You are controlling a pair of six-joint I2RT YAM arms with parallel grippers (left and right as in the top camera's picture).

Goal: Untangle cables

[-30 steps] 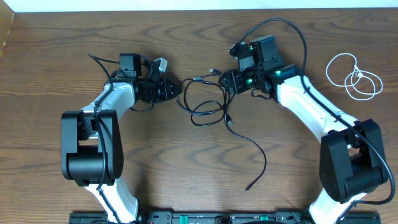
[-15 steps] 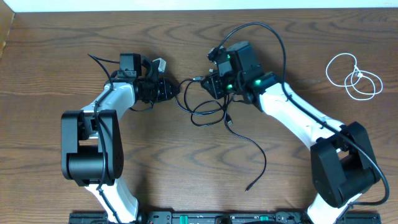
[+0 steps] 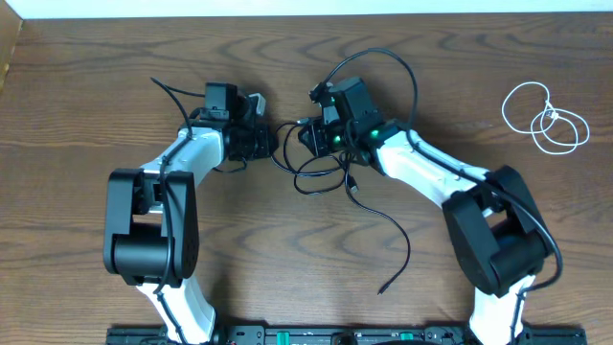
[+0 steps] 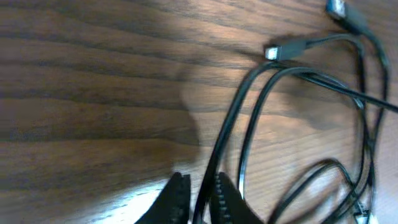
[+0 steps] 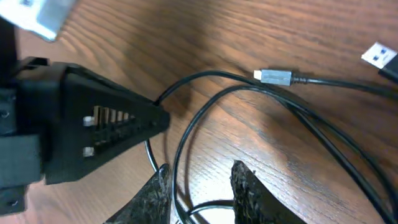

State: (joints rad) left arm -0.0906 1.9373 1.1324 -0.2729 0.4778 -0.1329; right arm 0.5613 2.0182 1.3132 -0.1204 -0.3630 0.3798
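The black cable (image 3: 324, 175) lies in tangled loops at the table's middle, and its loose tail ends near the front (image 3: 383, 287). My left gripper (image 3: 265, 142) sits at the tangle's left edge. In the left wrist view it (image 4: 199, 177) is shut on one strand of the black cable (image 4: 210, 163). My right gripper (image 3: 308, 136) faces it from the right. Its jaws (image 5: 201, 168) stand open, with a black strand (image 5: 176, 152) running between them beside the left finger. The white cable (image 3: 546, 117) lies coiled alone at the far right.
A small silver plug (image 5: 273, 76) and a wider USB plug (image 5: 379, 56) of the black cable lie just beyond the jaws. The two grippers nearly meet, and the left gripper (image 5: 163, 119) fills the left of the right wrist view. Thick arm wires arch over both wrists.
The right arm has swung left across the tangle toward the left gripper, and its jaws have narrowed. The left gripper has shifted slightly right and closed tighter on the strand.
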